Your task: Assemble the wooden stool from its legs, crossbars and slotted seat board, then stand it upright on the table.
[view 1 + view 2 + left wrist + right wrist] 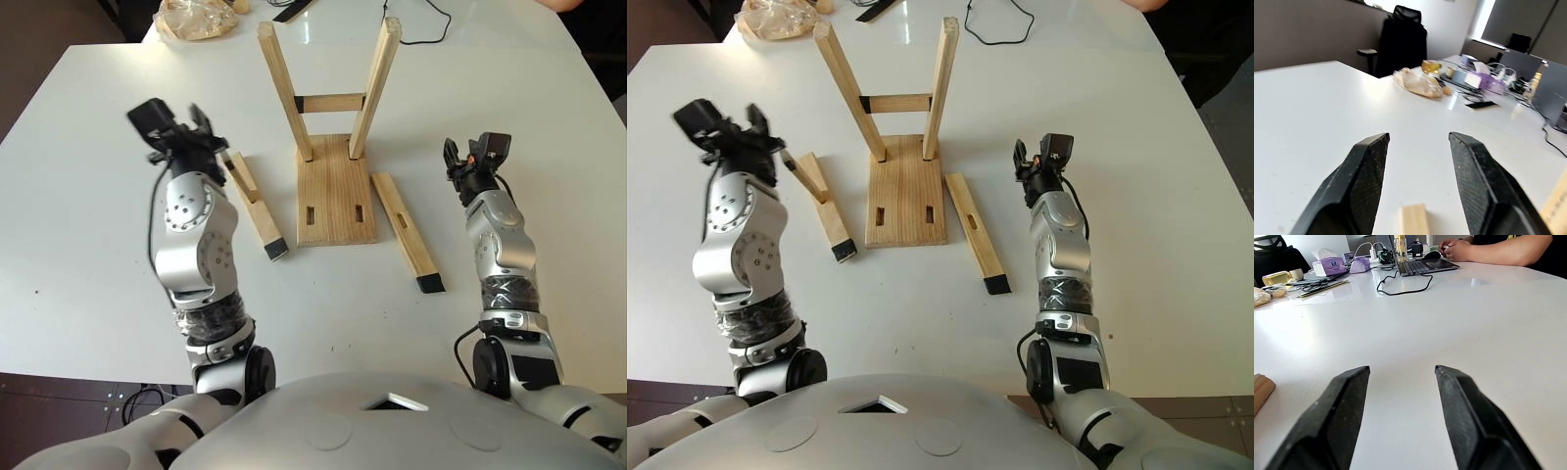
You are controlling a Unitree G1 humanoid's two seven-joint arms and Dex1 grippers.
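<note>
- Seat board (pixel 336 191) lies flat mid-table (pixel 88 215), slotted face up.
- Two legs stand in its far slots: L one (pixel 285 93), R one (pixel 375 88). Both lean outward toward the top.
- Crossbar (pixel 335 102) spans betw. those two legs, roughly halfway up.
- Two near slots (pixel 310 213) of the board are unfilled.
- Left loose leg (pixel 259 208) lies flat just beside the board's L edge, black-tipped end toward the robot. A thinner wood strip (pixel 235 168) sits at its far end; can't tell if joined.
- Right loose leg (pixel 406 230) lies flat just beside the board's R edge, angled, black tip near the robot.
- Left gripper (pixel 1419 139): fingers part open, nothing held, above the far end of the left loose leg. A wood end (pixel 1413 219) shows low betw. the fingers, no contact.
- Right gripper (pixel 1400 369): fingers part open, nothing held. It sits R of the board, past the right loose leg and apart from it, low over bare tabletop.
- Far side of table: crumpled plastic bag (pixel 196 18), black cable (pixel 431 24), laptop (pixel 1420 264), purple tissue pack (pixel 1330 267).
- Black office chair (pixel 1403 39) behind the table.
</note>
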